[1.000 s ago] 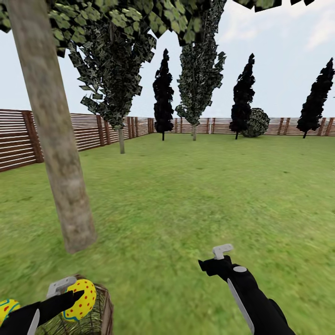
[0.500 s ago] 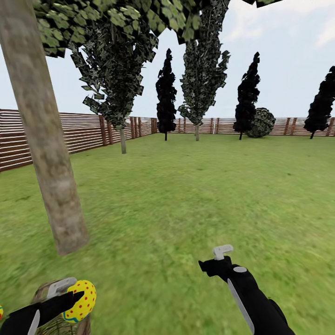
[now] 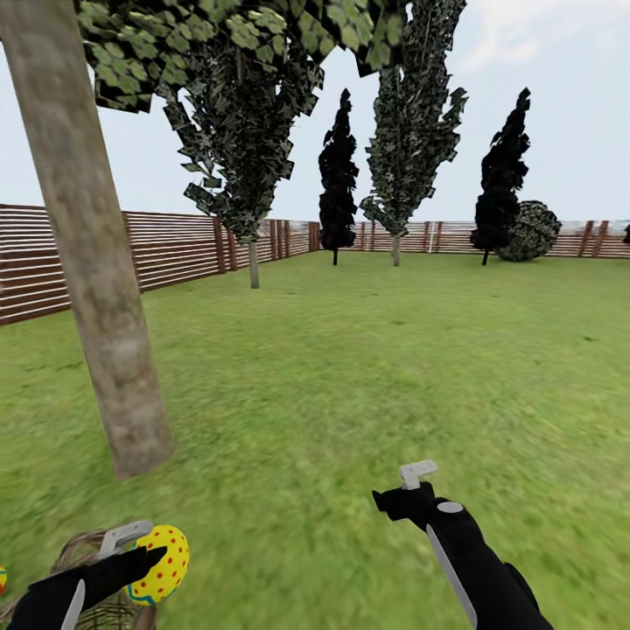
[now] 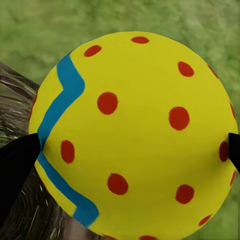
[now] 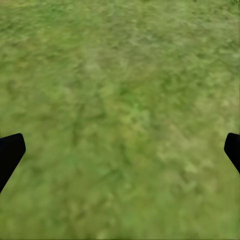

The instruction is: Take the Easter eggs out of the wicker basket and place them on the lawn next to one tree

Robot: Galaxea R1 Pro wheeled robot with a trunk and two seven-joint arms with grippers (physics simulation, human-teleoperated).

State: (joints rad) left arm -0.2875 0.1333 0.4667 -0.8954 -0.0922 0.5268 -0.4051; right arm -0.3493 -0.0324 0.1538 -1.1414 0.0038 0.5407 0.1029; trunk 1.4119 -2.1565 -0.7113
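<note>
My left gripper (image 3: 147,555) is shut on a yellow Easter egg (image 3: 162,564) with red dots and a blue zigzag band. I hold it just above the rim of the brown wicker basket (image 3: 77,551) at the bottom left of the head view. The left wrist view shows that egg (image 4: 135,135) large between the black fingertips (image 4: 15,165), with wicker weave (image 4: 15,110) behind it. A sliver of another yellow egg (image 3: 2,579) shows at the picture's left edge. The tree (image 3: 92,262), with a pale grey-brown trunk, rises from the lawn (image 3: 350,367) just beyond the basket. My right gripper (image 3: 404,492) hangs open over bare grass (image 5: 120,100).
A brown slat fence (image 3: 175,249) rings the garden. Dark cone-shaped trees (image 3: 337,188) and a round bush (image 3: 529,232) stand along the far fence, with a leafy tree (image 3: 249,149) at the left. Open grass stretches ahead and to the right.
The whole head view has shifted, so the camera has turned: the far trees sit further right and the basket further left. Both grippers hold their places, the egg still in the left one.
</note>
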